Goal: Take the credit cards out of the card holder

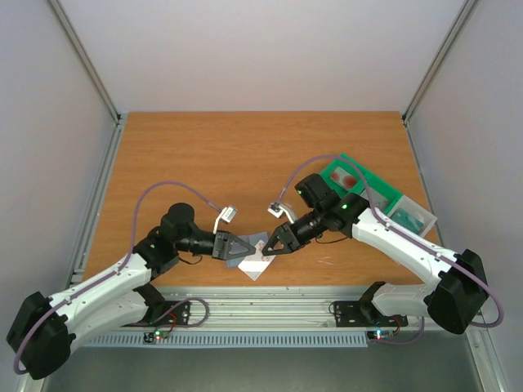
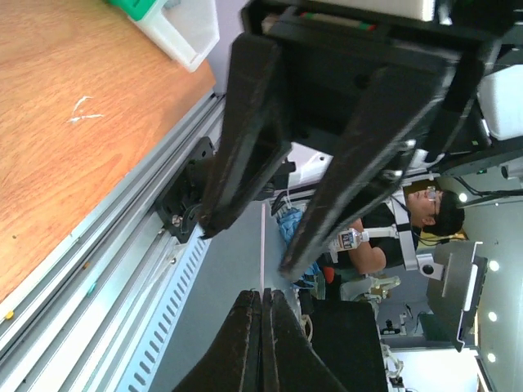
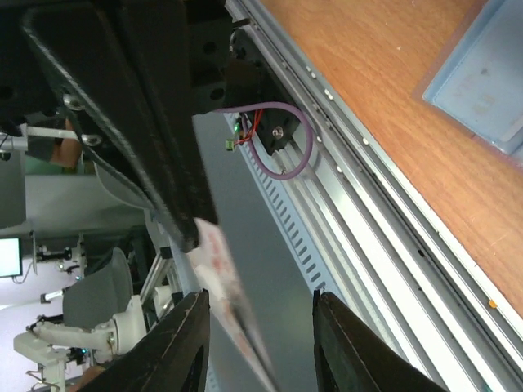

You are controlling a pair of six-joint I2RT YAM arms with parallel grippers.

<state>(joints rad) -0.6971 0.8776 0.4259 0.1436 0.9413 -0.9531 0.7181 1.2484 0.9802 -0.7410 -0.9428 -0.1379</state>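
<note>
Pinching tight, no gap btwn its fingers, L claw (image 1: 243, 247) points across at R claw (image 1: 270, 244), tips almost meeting above the near part of the table (image 1: 204, 155). White card (image 3: 222, 273) sticks out from L claw's tip, so it looks nipped there. R wrist cam sees it nearly edge-on: thin, stiff, red print on its face. R claw's jaws stand parted partway, a narrow gap, one finger each side of the card. Card runs closer to one finger (image 3: 184, 343) than the other; too blurred to tell if it touches.

Card holder (image 3: 484, 72) lies flat on the wood just beside the claws: blue-grey, matte, straight-edged, w/ a paler rectangle in it. R wrist view cuts it off at the frame edge. In top view the claws cover part of it, and some grey shows btwn and below the tips. Top view also shows the white card w/ a round red mark just nearside of the tips; can't tell from there how high off the wood it is.

L wrist cam: own fingers form one dark wedge, w/ R claw's two black fingers splayed beyond. Card there is at most a thin pale line, not sure.

Green tray (image 1: 339, 173), glossy plastic w/ compartments, sits well apart on the right, partly behind R arm. Ribbed metal rail (image 3: 368, 196) runs along the table's near edge.
</note>
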